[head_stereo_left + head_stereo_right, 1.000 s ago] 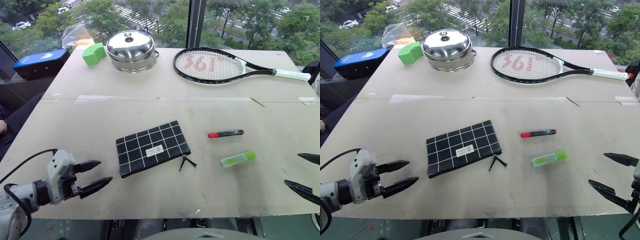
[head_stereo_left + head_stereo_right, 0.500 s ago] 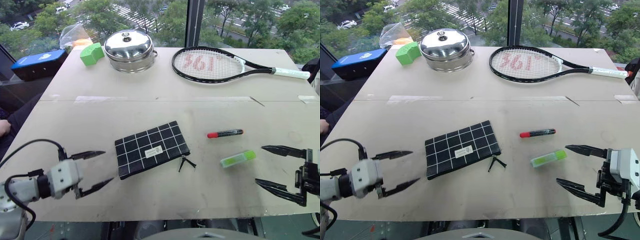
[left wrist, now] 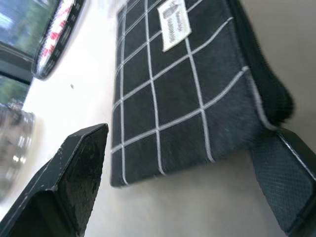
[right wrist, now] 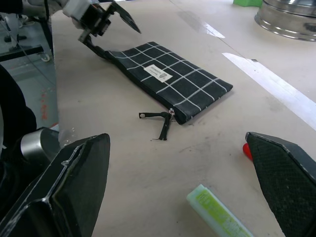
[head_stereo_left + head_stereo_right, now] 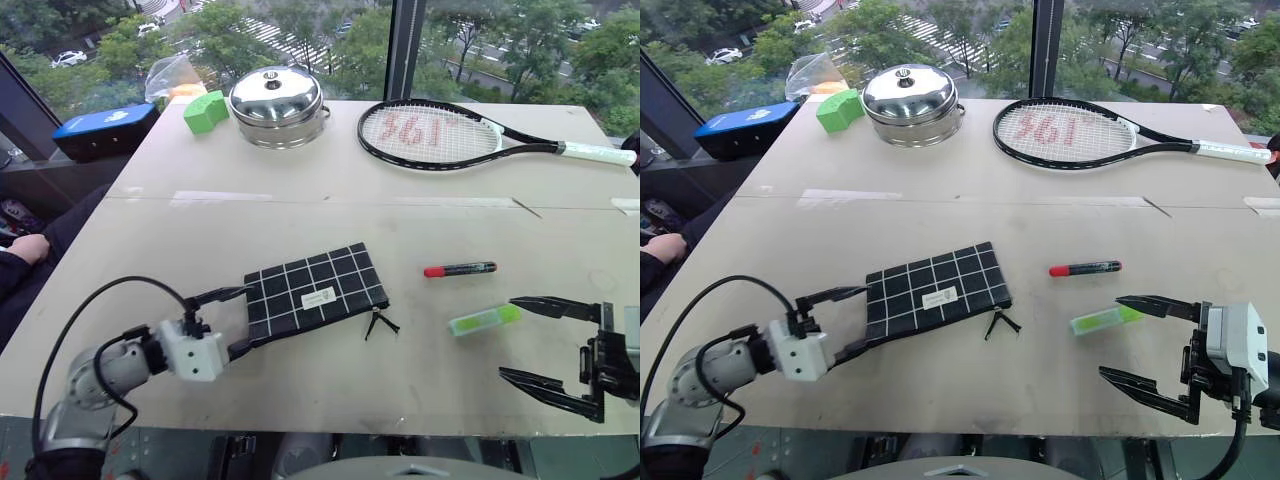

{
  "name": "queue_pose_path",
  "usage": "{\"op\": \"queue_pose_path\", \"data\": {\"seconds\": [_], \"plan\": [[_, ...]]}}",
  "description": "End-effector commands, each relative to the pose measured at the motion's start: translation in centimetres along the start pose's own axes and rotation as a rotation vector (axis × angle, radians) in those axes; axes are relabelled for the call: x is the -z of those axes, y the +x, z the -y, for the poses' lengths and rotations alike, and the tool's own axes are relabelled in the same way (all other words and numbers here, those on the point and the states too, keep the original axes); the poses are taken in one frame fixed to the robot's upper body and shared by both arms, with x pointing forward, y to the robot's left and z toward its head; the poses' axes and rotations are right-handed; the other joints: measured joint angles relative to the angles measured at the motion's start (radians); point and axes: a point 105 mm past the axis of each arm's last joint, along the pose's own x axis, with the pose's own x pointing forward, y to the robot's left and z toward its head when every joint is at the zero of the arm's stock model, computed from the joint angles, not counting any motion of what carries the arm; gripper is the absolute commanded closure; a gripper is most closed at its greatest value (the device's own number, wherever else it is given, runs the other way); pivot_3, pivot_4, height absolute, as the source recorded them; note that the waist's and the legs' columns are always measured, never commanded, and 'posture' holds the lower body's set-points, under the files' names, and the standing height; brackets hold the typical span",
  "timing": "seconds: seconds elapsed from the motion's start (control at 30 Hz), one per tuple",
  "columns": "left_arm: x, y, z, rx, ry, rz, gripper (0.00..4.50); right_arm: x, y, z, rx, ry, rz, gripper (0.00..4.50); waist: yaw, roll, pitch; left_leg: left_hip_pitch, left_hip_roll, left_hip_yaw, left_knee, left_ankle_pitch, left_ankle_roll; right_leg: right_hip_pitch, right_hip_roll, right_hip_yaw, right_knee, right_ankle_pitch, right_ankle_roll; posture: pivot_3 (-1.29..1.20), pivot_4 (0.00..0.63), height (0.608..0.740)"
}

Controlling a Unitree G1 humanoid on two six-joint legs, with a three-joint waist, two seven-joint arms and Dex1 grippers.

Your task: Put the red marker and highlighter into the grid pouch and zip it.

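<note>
Opening step: left gripper [image 5: 237, 319], jaws wide and empty, straddles the flat black white-gridded fabric pouch's [image 5: 318, 292] end; right gripper [image 5: 541, 340], jaws likewise wide and empty, hangs near the chunky lime-green highlighter [image 5: 485, 319]; next, probably pin the pouch and unzip.

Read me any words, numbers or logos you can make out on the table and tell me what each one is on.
"361" in red, on the strings of the tennis racket.
Small white label on the grid pouch: it carries print, too small and blurred to read.
White mark on the blue case at the table's far left corner: too small to read.
Red marker and highlighter: no print can be made out.
</note>
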Motion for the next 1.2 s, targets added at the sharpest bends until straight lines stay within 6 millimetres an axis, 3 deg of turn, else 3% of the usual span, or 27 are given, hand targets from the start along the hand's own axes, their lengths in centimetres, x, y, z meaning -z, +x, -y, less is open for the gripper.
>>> {"op": "queue_pose_path", "data": {"seconds": [0.03,0.13,0.23,0.4,0.6,0.7,0.8,1.07,1.2], "plan": [[0.5,1.8,1.5,0.050,-0.011,0.000,0.10,-0.6,0.2,-0.1,-0.003,-0.027,0.020,0.04,0.002,0.000,-0.002,0.000,0.000,0.000,0.000,0.000,0.000,0.000,0.000,0.000,0.000,0.000,0.000,0.00,0.150,0.740],[0.1,3.8,1.6,0.053,-0.014,0.034,0.10,-0.5,0.5,-0.2,0.005,-0.027,0.025,0.04,0.006,0.001,-0.003,0.000,0.000,0.000,0.000,0.000,0.000,0.000,0.000,0.000,0.001,0.000,0.000,0.00,0.150,0.740],[-0.6,5.4,1.6,0.052,-0.025,0.077,0.83,-0.6,0.7,-0.3,0.014,-0.027,0.032,0.00,0.007,0.001,-0.003,0.000,-0.001,0.000,0.001,0.000,0.000,0.002,0.001,-0.002,0.001,0.000,0.000,0.00,0.150,0.740],[-1.6,6.9,1.4,0.016,-0.035,0.114,3.18,-0.6,0.9,-0.8,0.032,-0.023,0.036,0.00,0.005,0.001,-0.005,0.000,-0.001,0.000,0.001,0.000,0.001,0.002,0.002,-0.002,0.001,0.000,0.000,0.00,0.150,0.740],[-2.1,7.8,0.5,-0.006,-0.048,0.125,3.18,-0.6,1.2,-1.1,0.048,-0.021,0.039,0.00,0.007,0.006,-0.008,0.000,-0.001,-0.001,0.001,0.000,0.001,0.003,0.001,-0.003,0.001,0.000,0.001,0.00,0.150,0.740],[-2.2,8.3,0.0,-0.010,-0.046,0.123,2.35,-0.7,1.4,-1.2,0.056,-0.020,0.043,0.00,0.006,0.005,-0.007,0.000,-0.001,0.000,0.002,0.000,0.001,0.003,-0.001,-0.002,0.001,0.000,0.001,0.00,0.150,0.740],[-2.3,8.8,-0.4,-0.006,-0.018,0.121,0.98,-0.7,1.5,-1.3,0.061,-0.021,0.045,0.00,0.004,-0.001,-0.006,0.000,-0.001,-0.001,0.002,0.000,0.001,0.003,0.000,-0.003,0.001,0.000,0.001,0.00,0.150,0.740],[-1.5,10.1,0.0,0.093,0.013,0.106,0.98,-1.0,1.9,-1.3,0.087,-0.028,0.046,0.00,0.003,-0.003,-0.005,0.000,0.000,-0.001,0.002,0.000,0.001,0.003,0.005,-0.003,0.001,0.002,0.003,0.00,0.150,0.740],[-1.2,9.6,-0.2,0.109,-0.042,0.109,2.70,-1.0,2.3,-1.2,0.120,-0.017,0.045,0.00,0.001,-0.004,-0.005,0.001,0.000,-0.001,0.002,0.000,0.001,0.003,0.004,-0.002,0.001,0.000,0.001,0.00,0.150,0.740]]}}
